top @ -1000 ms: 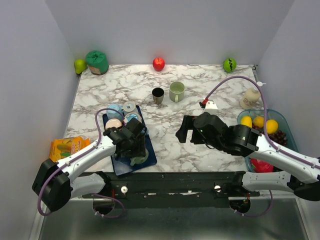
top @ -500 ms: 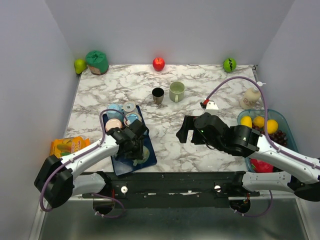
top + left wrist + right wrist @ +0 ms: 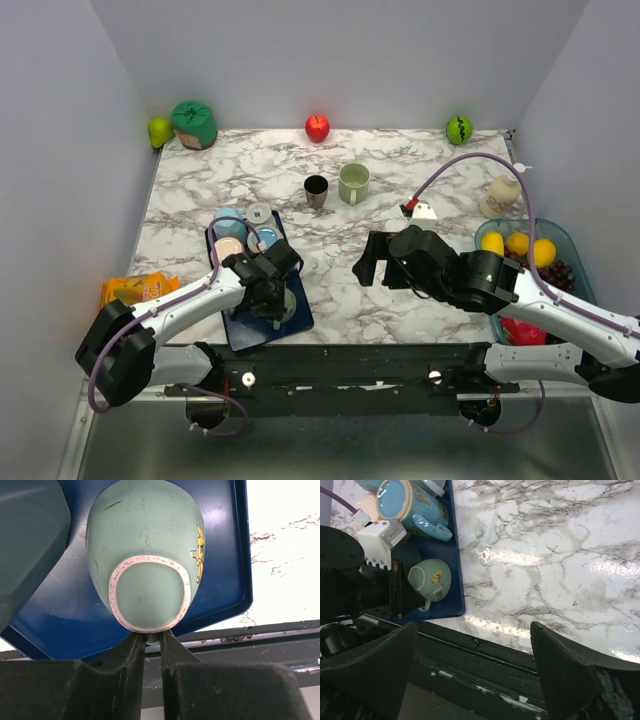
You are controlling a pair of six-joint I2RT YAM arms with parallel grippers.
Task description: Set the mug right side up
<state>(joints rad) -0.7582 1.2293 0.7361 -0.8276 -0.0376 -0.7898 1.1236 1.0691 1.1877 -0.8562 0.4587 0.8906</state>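
Note:
The pale green mug (image 3: 147, 575) with a yellow bird print sits on the blue tray (image 3: 220, 570), its unglazed base ring turned toward the left wrist camera. My left gripper (image 3: 152, 640) is shut on the mug's handle, which shows as a sliver between the fingers. In the top view the left gripper (image 3: 268, 290) is over the tray's near right part, with the mug (image 3: 288, 303) partly under it. The right wrist view shows the mug (image 3: 430, 579) tilted, handle toward the left gripper. My right gripper (image 3: 368, 258) is open and empty above the marble, right of the tray.
Other cups fill the tray's far end, among them a blue mug (image 3: 402, 500); a dark teal piece (image 3: 30, 540) lies beside the green mug. A black cup (image 3: 316, 189) and a green mug (image 3: 353, 183) stand mid-table. A fruit bin (image 3: 575, 260) is at right. The table's front edge (image 3: 485, 640) runs just past the tray.
My left gripper has shifted a little right and turned over the tray's near end, with the mug now under it. The right arm has not moved.

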